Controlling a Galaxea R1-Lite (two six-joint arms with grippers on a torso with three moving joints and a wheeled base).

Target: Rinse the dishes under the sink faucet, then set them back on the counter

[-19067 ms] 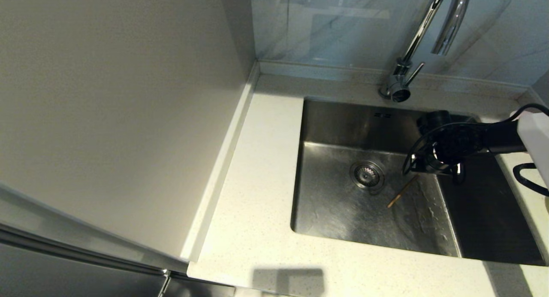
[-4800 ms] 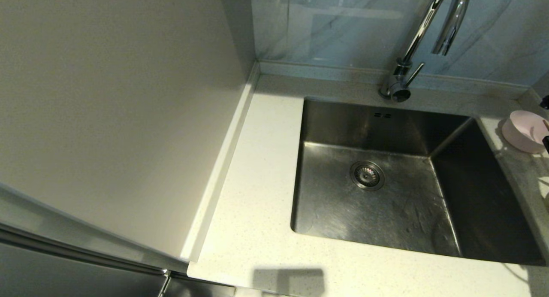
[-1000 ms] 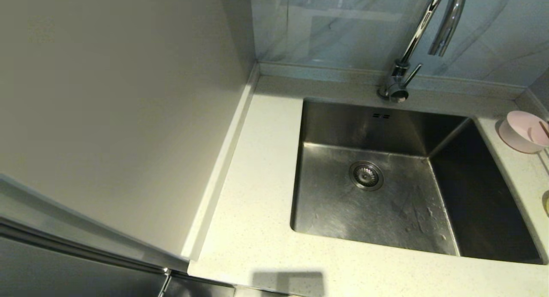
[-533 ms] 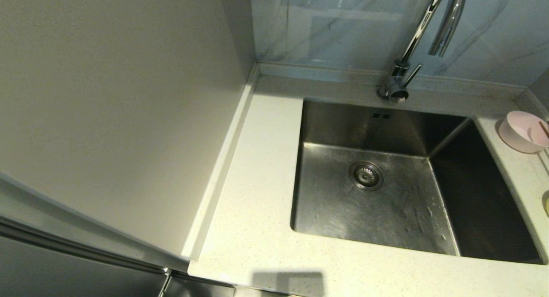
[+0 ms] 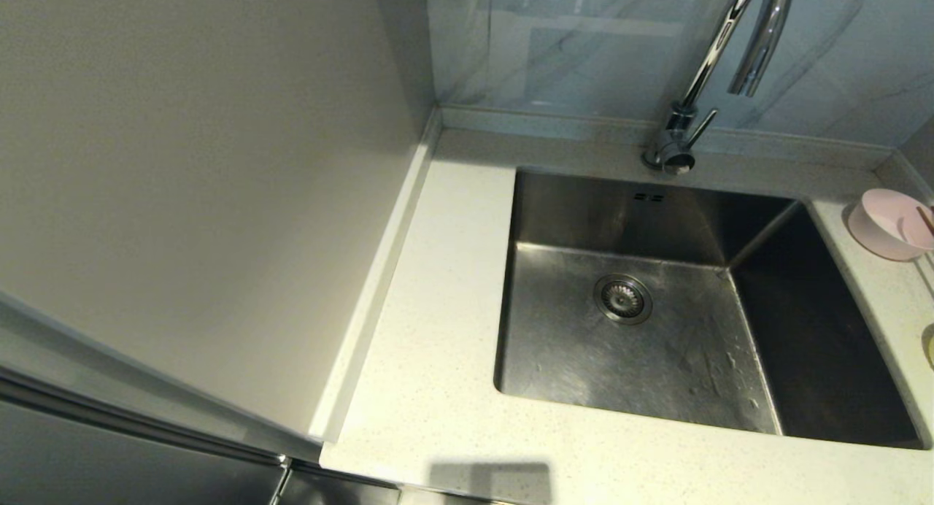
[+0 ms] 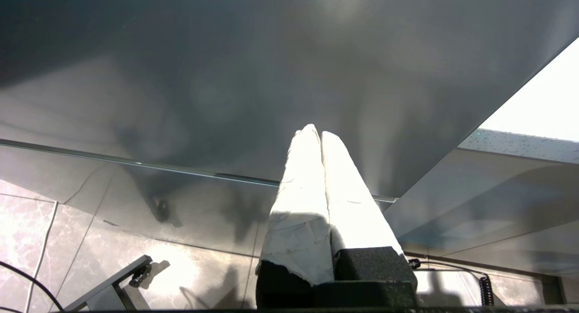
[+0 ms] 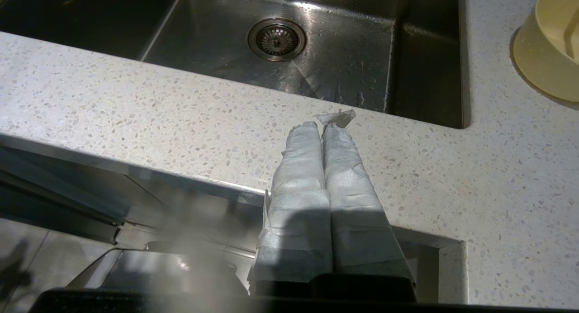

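Already the dishes sit on the counter (image 5: 438, 388) right of the empty sink (image 5: 642, 344): pink bowl (image 5: 886, 231) upright with a chopstick (image 5: 925, 219) leaning in it, yellow-green bowl (image 7: 549, 55) ahead-right of the right gripper (image 7: 322, 125), clenched empty. The left gripper (image 6: 315, 133), also clenched empty, is in front of the dark cabinet panel left of the counter.

Neither of my arms shows from my head camera. My left gripper (image 6: 315, 132) is in front of the dark cabinet panel, its two white-wrapped fingers (image 6: 303, 186) pressed flat together with nothing between them. My right gripper (image 7: 320, 126) is the same: wrapped fingers (image 7: 344, 177) closed tip to tip, holding nothing.
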